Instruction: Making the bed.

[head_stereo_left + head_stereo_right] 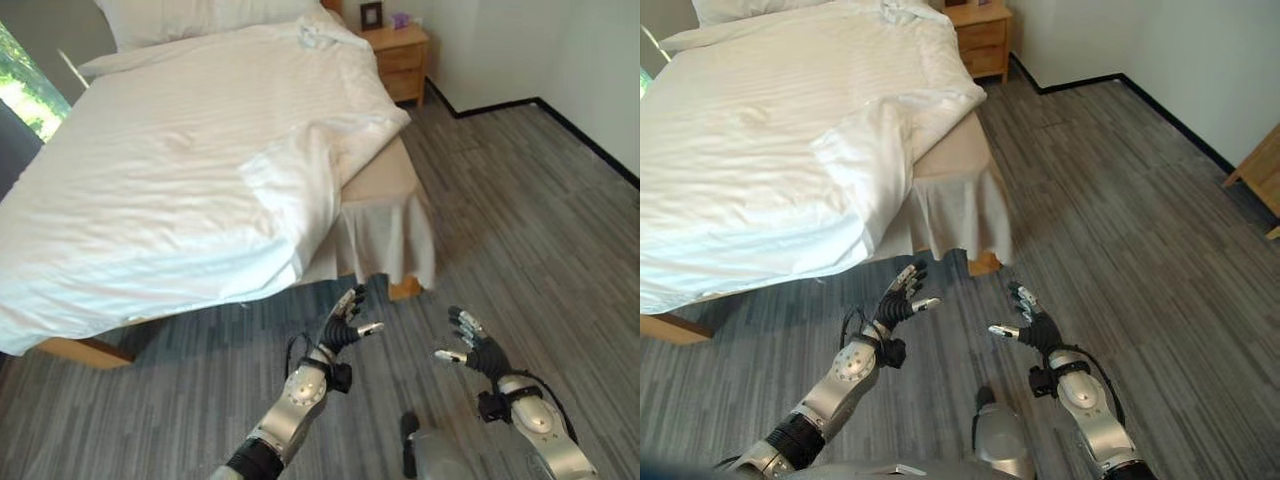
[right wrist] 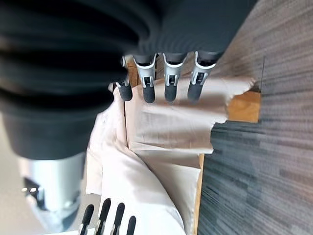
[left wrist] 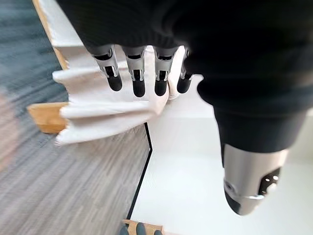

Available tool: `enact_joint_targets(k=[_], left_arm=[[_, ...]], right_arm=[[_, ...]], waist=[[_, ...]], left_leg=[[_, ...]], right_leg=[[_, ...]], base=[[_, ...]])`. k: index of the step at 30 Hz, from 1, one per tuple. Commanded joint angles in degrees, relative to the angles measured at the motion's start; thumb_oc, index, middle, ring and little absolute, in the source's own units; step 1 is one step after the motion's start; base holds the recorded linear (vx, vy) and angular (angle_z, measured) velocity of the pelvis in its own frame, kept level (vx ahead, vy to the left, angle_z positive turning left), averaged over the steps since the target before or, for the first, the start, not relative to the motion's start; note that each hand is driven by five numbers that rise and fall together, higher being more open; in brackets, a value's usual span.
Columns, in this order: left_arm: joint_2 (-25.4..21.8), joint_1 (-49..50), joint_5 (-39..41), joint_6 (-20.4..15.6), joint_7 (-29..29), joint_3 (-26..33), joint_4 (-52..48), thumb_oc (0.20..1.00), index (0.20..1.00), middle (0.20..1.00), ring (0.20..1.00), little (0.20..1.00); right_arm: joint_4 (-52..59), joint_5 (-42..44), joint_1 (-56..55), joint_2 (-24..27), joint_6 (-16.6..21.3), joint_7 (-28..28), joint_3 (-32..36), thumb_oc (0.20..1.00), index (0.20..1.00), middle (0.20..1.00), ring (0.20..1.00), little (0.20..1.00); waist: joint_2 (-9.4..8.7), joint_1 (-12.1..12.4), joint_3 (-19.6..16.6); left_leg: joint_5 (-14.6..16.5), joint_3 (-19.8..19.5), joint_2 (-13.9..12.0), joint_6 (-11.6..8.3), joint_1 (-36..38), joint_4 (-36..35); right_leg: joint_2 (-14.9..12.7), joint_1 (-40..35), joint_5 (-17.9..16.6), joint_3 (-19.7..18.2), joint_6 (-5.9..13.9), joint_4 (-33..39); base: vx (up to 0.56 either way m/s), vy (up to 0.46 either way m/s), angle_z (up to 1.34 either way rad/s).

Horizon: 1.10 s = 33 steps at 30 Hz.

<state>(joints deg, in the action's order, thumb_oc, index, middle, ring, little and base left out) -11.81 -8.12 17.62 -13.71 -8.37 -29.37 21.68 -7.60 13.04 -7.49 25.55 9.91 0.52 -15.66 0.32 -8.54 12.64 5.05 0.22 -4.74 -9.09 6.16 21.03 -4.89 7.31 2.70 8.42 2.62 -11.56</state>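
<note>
a bed (image 1: 372, 186) stands in the far left of the scene, and a white duvet (image 1: 180, 170) lies rumpled over most of it. the duvet hangs off the near edge at the left, and on the right a folded-back corner leaves a strip of beige mattress bare. under that bare strip a pale bed skirt (image 1: 385, 240) drops to a wooden leg (image 1: 405, 288) at the bed's near right corner. a white pillow (image 1: 190, 15) sits at the far end of the bed, with what looks like a small crumpled piece of white cloth (image 1: 318, 32) just beside it, though the view is too coarse to be sure. a wooden nightstand (image 1: 400, 55) stands against the far wall, right of the bed's head.

the left hand (image 1: 345, 322) hovers above the grey wood-look floor (image 1: 500, 200), near the bed's near right corner and apart from the skirt, fingers spread and relaxed, holding nothing. the right hand (image 1: 470, 345) hangs just to its right at about the same height, thumb pointing toward the left hand, fingers loosely extended and likewise empty.
</note>
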Motion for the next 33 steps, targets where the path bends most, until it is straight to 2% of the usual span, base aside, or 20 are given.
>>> enact_joint_targets(k=[1, 2, 3, 5, 9, 10, 12, 13, 15, 17, 18, 20, 22, 23, 24, 25, 26, 30, 32, 33], left_arm=[[-0.7, -2.0, 1.1, -3.3, 0.4, 0.5, -5.3, 1.0, 1.0, 1.0, 1.0, 1.0], [-0.8, -2.0, 1.1, -3.2, 0.4, 0.5, -5.3, 1.0, 1.0, 1.0, 1.0, 1.0], [-0.8, -2.5, 1.1, -3.4, 0.1, 0.1, -5.4, 1.0, 1.0, 1.0, 1.0, 1.0], [-0.7, -2.7, 1.3, -3.3, 0.0, 0.1, -5.5, 1.0, 1.0, 1.0, 1.0, 1.0], [-0.1, -1.7, 1.8, -3.3, 1.2, -0.4, -6.6, 1.0, 1.0, 1.0, 1.0, 1.0], [-0.1, -1.7, 1.8, -3.3, 1.2, -0.4, -6.6, 1.0, 1.0, 1.0, 1.0, 1.0], [0.8, -1.1, 2.4, -2.6, 1.8, -1.5, -6.7, 1.0, 1.0, 1.0, 1.0, 1.0], [1.2, 0.1, 3.1, -1.7, 2.0, -1.7, -6.6, 1.0, 1.0, 1.0, 1.0, 1.0], [0.8, 0.7, 3.0, -1.4, 2.3, -2.6, -7.4, 1.0, 1.0, 1.0, 1.0, 1.0], [-0.2, -0.1, 1.8, -0.3, 2.0, -2.4, -8.4, 1.0, 1.0, 1.0, 1.0, 1.0], [-0.2, -0.2, 1.8, -0.3, 2.0, -2.4, -8.4, 1.0, 1.0, 1.0, 1.0, 1.0], [-1.4, -0.8, 0.5, 0.1, 1.0, -1.7, -8.6, 1.0, 1.0, 1.0, 1.0, 1.0], [-2.4, -0.8, 0.1, 0.1, 0.7, -0.6, -9.5, 1.0, 1.0, 1.0, 1.0, 1.0], [-2.7, -0.8, 0.3, 0.0, 0.9, -0.1, -9.7, 1.0, 1.0, 1.0, 1.0, 1.0], [-3.8, -0.5, 0.7, 0.0, 1.6, 0.6, -10.0, 1.0, 1.0, 1.0, 1.0, 1.0], [-3.8, -0.6, 0.7, 0.0, 1.6, 0.6, -10.0, 1.0, 1.0, 1.0, 1.0, 1.0], [-4.4, 0.7, 0.6, 0.1, 2.9, 1.0, -9.5, 1.0, 1.0, 1.0, 1.0, 1.0], [-5.5, 2.4, -0.3, 0.5, 4.3, 1.4, -7.1, 1.0, 1.0, 1.0, 1.0, 1.0], [-6.0, 3.3, -0.6, 0.5, 4.6, 1.8, -7.2, 1.0, 1.0, 1.0, 1.0, 1.0], [-6.9, 5.4, -0.3, 0.5, 5.2, 2.8, -6.9, 1.0, 1.0, 1.0, 1.0, 1.0]], right_arm=[[6.0, 3.0, 1.7, 1.7, 2.2, 0.7, -1.4, 1.0, 1.0, 1.0, 1.0, 1.0], [6.0, 3.0, 1.7, 1.7, 2.2, 0.7, -1.4, 1.0, 1.0, 1.0, 1.0, 1.0], [5.6, 2.4, 3.1, 1.5, 1.7, 1.1, -2.3, 1.0, 1.0, 1.0, 1.0, 1.0], [5.3, 2.0, 3.6, 1.4, 1.6, 1.3, -2.7, 1.0, 1.0, 1.0, 1.0, 1.0], [4.7, 0.5, 2.8, 0.9, 1.7, 0.9, -3.1, 1.0, 1.0, 1.0, 1.0, 1.0], [4.7, 0.5, 2.7, 1.0, 1.7, 0.9, -3.1, 1.0, 1.0, 1.0, 1.0, 1.0], [5.0, -1.2, 1.8, 0.5, 1.6, 1.5, -2.7, 1.0, 1.0, 1.0, 1.0, 1.0], [5.1, -3.3, 1.2, 0.3, 1.0, 1.5, -2.8, 1.0, 1.0, 1.0, 1.0, 1.0], [5.4, -4.1, 0.4, -0.2, 1.1, 1.7, -2.3, 1.0, 1.0, 1.0, 1.0, 1.0], [6.4, -7.4, 0.9, 0.3, 1.2, 3.5, -0.5, 1.0, 1.0, 1.0, 1.0, 1.0], [6.4, -7.4, 0.9, 0.3, 1.1, 3.6, -0.5, 1.0, 1.0, 1.0, 1.0, 1.0], [7.8, -10.5, 1.5, 1.2, 1.1, 6.2, 2.7, 1.0, 1.0, 1.0, 1.0, 1.0], [10.3, -14.8, 2.5, 4.1, 1.6, 9.7, 9.1, 1.0, 1.0, 1.0, 1.0, 1.0], [10.5, -17.3, 3.6, 6.0, 1.6, 12.1, 11.9, 1.0, 1.0, 1.0, 1.0, 1.0], [11.3, -23.0, 6.9, 9.4, 0.4, 16.8, 17.0, 1.0, 1.0, 1.0, 1.0, 1.0], [11.3, -23.1, 7.0, 9.3, 0.4, 16.8, 17.0, 1.0, 1.0, 1.0, 1.0, 1.0], [12.0, -28.9, 9.2, 12.2, -1.6, 20.0, 20.9, 1.0, 1.0, 1.0, 1.0, 1.0], [11.8, -34.3, 13.8, 15.5, -4.4, 25.5, 25.0, 1.0, 1.0, 1.0, 1.0, 1.0], [10.8, -34.1, 15.0, 15.9, -4.8, 25.6, 24.8, 1.0, 1.0, 1.0, 1.0, 1.0], [6.5, -33.7, 17.0, 16.9, -5.9, 25.9, 23.5, 1.0, 1.0, 1.0, 1.0, 1.0]], waist=[[-3.04, 2.6, 2.6], [-3.21, 2.6, 2.5], [-4.1, 3.8, 2.4], [-3.75, 4.8, 2.5], [-1.04, 6.2, 0.7], [-1.21, 6.2, 0.6], [0.44, 4.5, -0.2], [1.38, 4.8, -2.0], [0.76, 5.1, -2.3], [0.07, 4.4, -2.0], [-0.02, 4.4, -2.0], [-0.31, 3.9, -1.2], [0.02, 3.3, -0.8], [0.38, 3.2, -0.8], [-0.18, 3.2, -0.8], [-0.01, 3.1, -0.8], [-0.68, 3.1, -1.0], [-2.51, 3.8, -2.3], [-2.97, 4.2, -2.7], [-4.49, 6.6, -3.9]], left_leg=[[-6.6, 6.8, 2.0, 0.4, -6.2, 25.8], [-6.8, 6.8, 2.1, 0.45, -6.6, 25.8], [-6.6, 12.1, -0.5, 0.99, -10.7, 22.8], [-6.1, 14.2, -1.7, 1.21, -12.0, 19.0], [-7.1, 22.0, -1.6, 2.84, -12.8, -7.9], [-7.5, 22.1, -1.1, 2.91, -12.2, -8.8], [-11.4, 35.4, -4.3, 3.05, -8.9, -20.1], [-10.3, 33.9, -1.6, 5.59, -6.9, -23.2], [-10.4, 32.0, 0.2, 6.48, -6.3, -24.4], [-7.3, 32.3, 1.2, 8.94, -2.4, -25.7], [-7.2, 32.3, 1.4, 9.02, -2.5, -25.7], [-6.2, 30.8, 1.2, 9.7, -0.4, -25.9], [-5.0, 29.0, 0.7, 10.24, 1.3, -26.0], [-4.8, 28.3, 0.4, 10.11, 1.5, -26.0], [-3.8, 26.0, 0.9, 9.51, 2.0, -26.0], [-4.0, 25.9, 0.6, 9.45, 1.8, -26.0], [-3.1, 22.7, 1.2, 8.95, 2.2, -26.0], [-1.1, 15.7, 1.7, 7.67, 2.6, -26.0], [-1.1, 14.3, 1.8, 7.56, 2.2, -26.0], [-0.5, 11.8, 2.6, 7.42, 2.3, -26.0]], right_leg=[[-2.6, -11.1, -6.8, -3.7, 2.26, 14.7], [-2.8, -10.8, -6.9, -3.7, 2.27, 14.8], [-3.5, -13.4, -5.1, -3.0, 2.1, 15.7], [-3.2, -14.6, -4.1, -3.1, 2.07, 15.9], [-1.0, -18.2, -0.1, -1.9, 3.34, 16.6], [-1.3, -18.3, 0.1, -1.9, 3.46, 16.6], [-0.2, -21.7, 3.0, 2.0, 4.29, 15.9], [-0.4, -23.1, 3.9, 3.8, 5.65, 12.7], [-1.4, -22.8, 3.2, 4.2, 6.51, 8.1], [-4.0, -16.7, -2.0, 6.0, 11.45, -9.4], [-4.1, -16.4, -1.8, 5.9, 11.5, -9.8], [-5.1, -11.6, -6.9, 5.7, 12.38, -20.8], [-6.8, -7.0, -7.6, 5.8, 12.38, -26.8], [-7.7, -6.0, -7.3, 6.3, 12.17, -25.4], [-9.5, -4.9, -4.1, 6.6, 10.79, -19.3], [-9.2, -5.0, -4.4, 6.9, 10.59, -18.9], [-8.5, -4.7, -1.7, 4.1, 9.7, -12.3], [-6.7, -5.1, -2.1, -5.7, 9.71, 2.4], [-6.6, -5.4, -2.9, -7.2, 9.58, 5.2], [-7.6, -7.9, -2.7, -7.4, 9.54, 8.8]], base=[[0.2, -0.259, -0.18], [0.42, -0.359, -0.38], [0.33, -0.119, -0.39], [0.32, -0.059, 0.0], [0.37, 0.051, 0.28], [0.32, 0.047, 0.3], [0.59, 0.093, 0.36], [0.72, 0.141, 0.62], [0.38, 0.105, 0.6], [0.25, 0.103, 0.24], [0.14, 0.008, 0.35], [0.16, -0.005, 0.6], [0.22, 0.025, 0.75], [0.31, -0.027, 0.87], [0.24, -0.046, 0.75], [0.31, -0.124, 0.88], [0.25, -0.151, 0.82], [0.26, -0.176, 1.08], [0.14, -0.131, 1.05], [0.24, -0.181, 1.2]])
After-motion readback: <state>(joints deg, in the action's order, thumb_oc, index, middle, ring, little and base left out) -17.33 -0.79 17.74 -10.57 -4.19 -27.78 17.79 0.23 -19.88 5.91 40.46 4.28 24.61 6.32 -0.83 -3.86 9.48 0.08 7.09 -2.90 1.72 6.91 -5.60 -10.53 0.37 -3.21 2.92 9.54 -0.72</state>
